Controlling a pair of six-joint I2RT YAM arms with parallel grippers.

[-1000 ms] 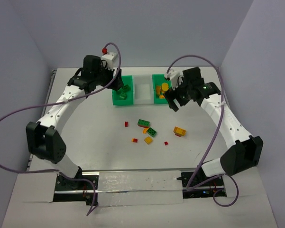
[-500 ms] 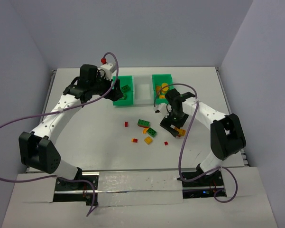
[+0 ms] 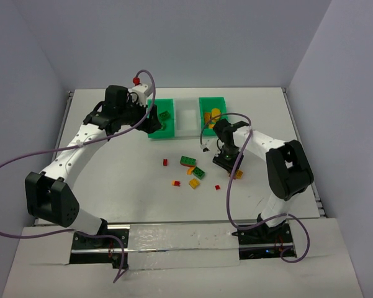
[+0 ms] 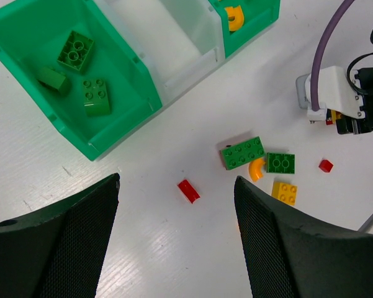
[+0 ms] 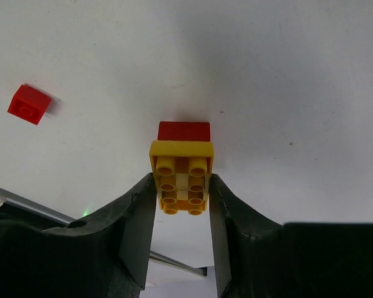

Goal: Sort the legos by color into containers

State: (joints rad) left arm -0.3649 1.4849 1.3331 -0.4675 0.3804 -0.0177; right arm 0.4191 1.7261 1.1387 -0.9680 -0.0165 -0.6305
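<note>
The right gripper (image 5: 181, 186) is closed on a yellow brick (image 5: 181, 177). Its two fingers press against the brick's long sides, and a red piece (image 5: 184, 131) sits at the brick's 12 o'clock end. A small red bit (image 5: 29, 104) lies on the table at the brick's 10 o'clock, well apart from it. Whether the brick is off the surface cannot be told.

The left gripper (image 4: 177, 183) hangs with its jaws wide apart and holds nothing. It is partly over the 8 o'clock edge of the left green bin (image 4: 136, 87), which holds three green bricks (image 4: 75, 51). The white bin (image 4: 192, 31) adjoins it, then the right green bin (image 4: 260, 15), which holds an orange arch (image 4: 234, 17).

Loose on the white table (image 3: 112, 180), at 9 o'clock of the right gripper, lie several pieces:
- a long green brick (image 4: 242, 153)
- a square green brick (image 4: 280, 162)
- an orange arch piece (image 4: 256, 169) between the two green bricks
- a yellow square brick (image 4: 285, 192)
- a red bar (image 4: 188, 190)

Pale lavender walls (image 3: 192, 43) enclose the table on three sides, and purple cables (image 3: 12, 155) loop off both arms.

A second ago the right gripper was raised beside the right green bin. Now it is down at the table on the yellow brick, with its arm folded in tighter than half a second ago. The left arm has pulled back toward 6 o'clock. The loose pieces lie where they were.
</note>
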